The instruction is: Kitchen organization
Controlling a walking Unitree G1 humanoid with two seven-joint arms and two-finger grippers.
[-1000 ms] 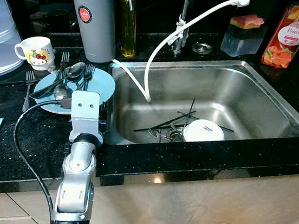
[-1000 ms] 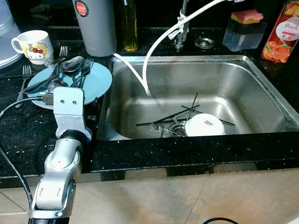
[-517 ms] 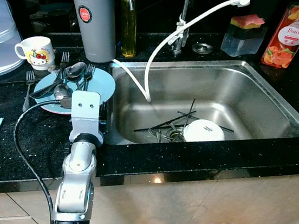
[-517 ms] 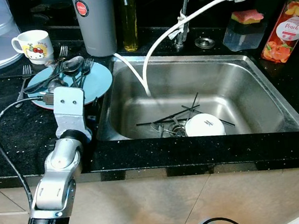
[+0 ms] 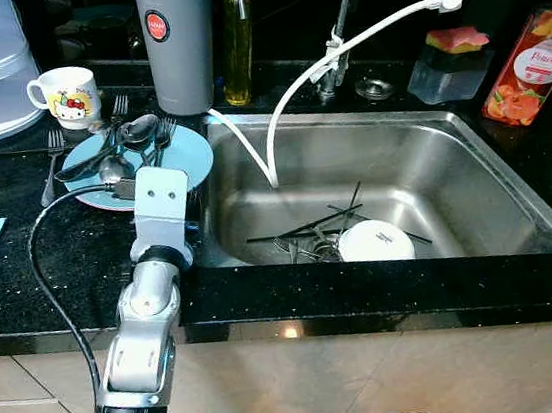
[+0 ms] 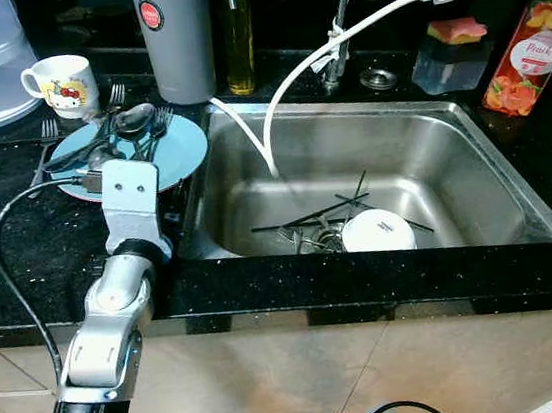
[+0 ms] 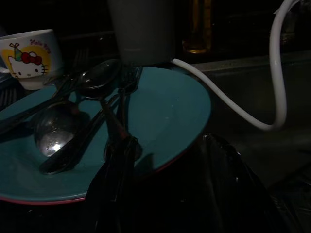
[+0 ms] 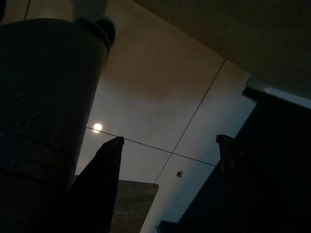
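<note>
Fingers of the left gripper (image 7: 165, 160) stand apart in the left wrist view, one dark finger (image 7: 119, 170) lying over the near rim of the teal plate (image 7: 165, 107), the other beside and beyond that rim. Nothing is between them yet. Right gripper (image 8: 167, 189) hangs idle by the cabinet front, fingers spread wide over floor tile, holding nothing.

Change since half a second ago: very little. Left wrist housing (image 5: 162, 205) has hardly moved; nothing on the plate has shifted. Reads as a pause rather than a grasp. No item has been moved, so the organizing is at an early stage by my judgement.

Task things, as seen:
- Teal plate sits on the black speckled surface (image 5: 23, 278), just left of the sink, its rim showing a thin pink edge underneath.
- Spoons (image 7: 56, 133) and forks (image 5: 161, 132) lie loosely crossed on the plate, handles pointing toward the gripper; one spoon bowl catches the light.
- One more fork (image 5: 51, 164) lies off the plate on the surface.
- White cartoon mug (image 5: 69, 96) stands upright behind the plate, near a grey canister (image 5: 175, 42).
- In the sink: white bowl (image 5: 374, 242) upside down among forks and dark chopsticks (image 5: 309, 228); a white hose (image 5: 292, 94) droops from the tap into the basin.

Likely next: closing on a cutlery handle or the plate rim; cannot tell which.
</note>
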